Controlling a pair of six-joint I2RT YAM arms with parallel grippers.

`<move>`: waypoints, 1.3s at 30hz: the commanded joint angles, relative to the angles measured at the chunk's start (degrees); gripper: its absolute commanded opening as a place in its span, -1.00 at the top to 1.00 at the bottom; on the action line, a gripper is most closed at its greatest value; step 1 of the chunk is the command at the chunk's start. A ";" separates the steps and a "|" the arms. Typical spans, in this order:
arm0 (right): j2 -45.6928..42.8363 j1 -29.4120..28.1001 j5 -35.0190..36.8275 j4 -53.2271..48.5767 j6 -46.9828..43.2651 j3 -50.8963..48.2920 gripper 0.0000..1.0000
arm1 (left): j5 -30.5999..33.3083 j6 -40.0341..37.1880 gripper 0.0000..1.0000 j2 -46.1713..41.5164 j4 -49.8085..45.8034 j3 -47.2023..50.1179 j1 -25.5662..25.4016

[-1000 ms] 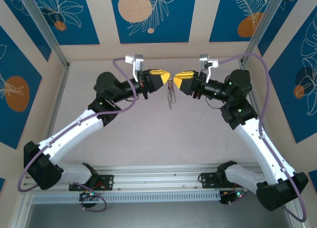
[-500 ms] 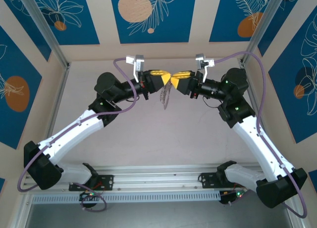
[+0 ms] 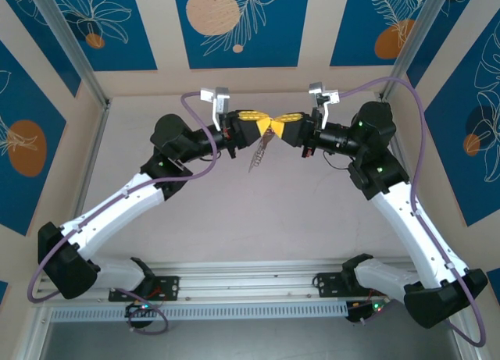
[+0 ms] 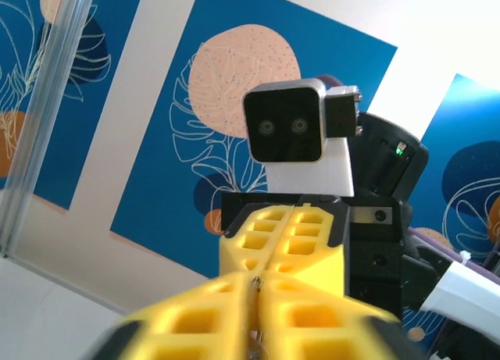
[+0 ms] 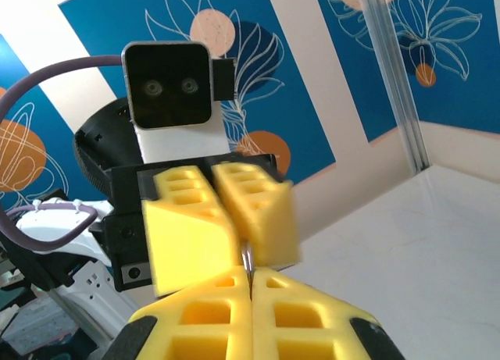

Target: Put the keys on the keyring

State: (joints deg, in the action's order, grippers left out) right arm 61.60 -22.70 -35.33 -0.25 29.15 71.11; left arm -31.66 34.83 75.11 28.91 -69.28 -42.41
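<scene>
Yellow fingertips met nose to nose over the far half of the table (image 3: 234,219). Right gripper (image 3: 278,126) was clamped tight. In its wrist view a thin metal edge (image 5: 248,260), seemingly the keyring's, sat pinched in the seam between its fingers. Left gripper (image 3: 264,126) faced it, tip against tip. Its fingers stood close, with only a narrow slit between them, and they were blurred in the right wrist view, so I could not tell whether they gripped anything. Keyring (image 3: 257,152) hung from the meeting point as a grey-silver strip, slanting down towards the left arm's side, clear of the table. Whether the key hung with it was too small to tell.
</scene>
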 commanded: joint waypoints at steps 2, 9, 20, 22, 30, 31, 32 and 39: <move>0.60 1.02 0.78 -16.01 -10.21 6.15 1.00 | 1.22 -7.95 0.12 -2.43 -9.46 -3.22 -0.64; 5.08 1.69 2.23 -36.12 -23.03 15.08 1.00 | 0.62 -21.64 -0.34 -4.38 -25.48 -7.67 0.74; 11.73 0.34 7.15 -50.43 -33.42 24.60 1.00 | -4.72 -34.72 -0.26 -0.09 -40.97 -15.38 4.13; 12.93 -0.28 8.71 -52.84 -35.52 25.96 1.00 | -6.71 -35.67 -0.18 0.89 -42.13 -16.09 5.35; 15.91 -2.25 11.67 -57.48 -39.47 29.13 1.00 | -13.98 -40.44 0.01 7.57 -50.18 -23.30 7.25; 16.00 -2.39 11.50 -57.86 -39.78 29.48 1.00 | -14.81 -41.39 0.03 8.21 -51.34 -24.15 7.34; 16.18 -2.50 11.39 -58.28 -40.03 29.76 1.00 | -15.37 -42.06 0.04 8.54 -52.13 -24.58 7.48; 16.48 -2.57 7.58 -60.59 -42.21 31.07 1.00 | -21.31 -43.55 0.08 10.35 -53.78 -26.84 9.51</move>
State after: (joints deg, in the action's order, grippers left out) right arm 77.91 -24.93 -24.49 -58.76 -10.92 99.61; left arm -47.75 -6.46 84.64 -22.83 -93.17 -34.11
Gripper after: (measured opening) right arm 0.044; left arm 0.464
